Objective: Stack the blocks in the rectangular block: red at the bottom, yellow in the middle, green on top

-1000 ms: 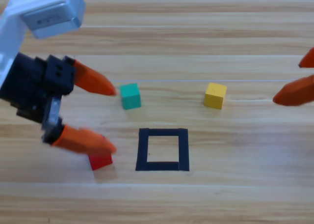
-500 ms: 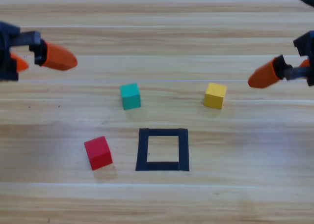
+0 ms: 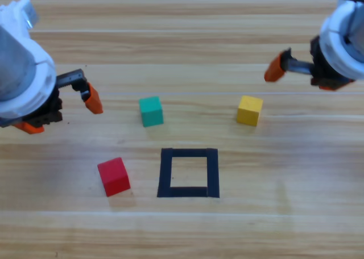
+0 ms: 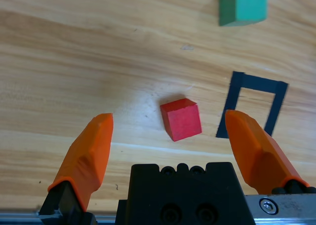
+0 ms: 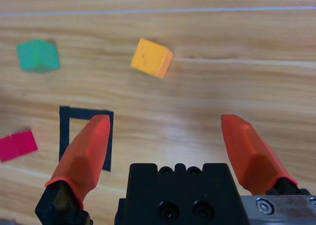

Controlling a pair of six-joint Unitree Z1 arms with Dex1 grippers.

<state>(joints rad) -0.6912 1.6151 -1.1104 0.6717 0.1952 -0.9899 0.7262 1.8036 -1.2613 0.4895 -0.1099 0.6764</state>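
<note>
A: Three cubes lie loose on the surface (image 3: pixel 239 236), none inside the black tape square (image 3: pixel 188 172). The red cube (image 3: pixel 114 176) sits just beside the square's left edge, turned a little askew. The green cube (image 3: pixel 151 111) is above the square's upper left corner, the yellow cube (image 3: pixel 249 110) above its upper right corner, each apart from the tape.

B: And the arms?

A: Neither holds anything. The left end effector (image 4: pixel 168 136) hangs well to the left of the square, jaws spread wide, with the red cube lying ahead between them in its wrist view. I judge it is lined up there because red goes in first. The right end effector (image 5: pixel 165 136) waits up and right of the square, also spread and empty, the yellow cube ahead of it.

B: Anything unclear?

A: From above, each arm's body covers most of its jaws; only one orange tip shows fully per side. The left wrist view cuts off the top of the green cube.
</note>
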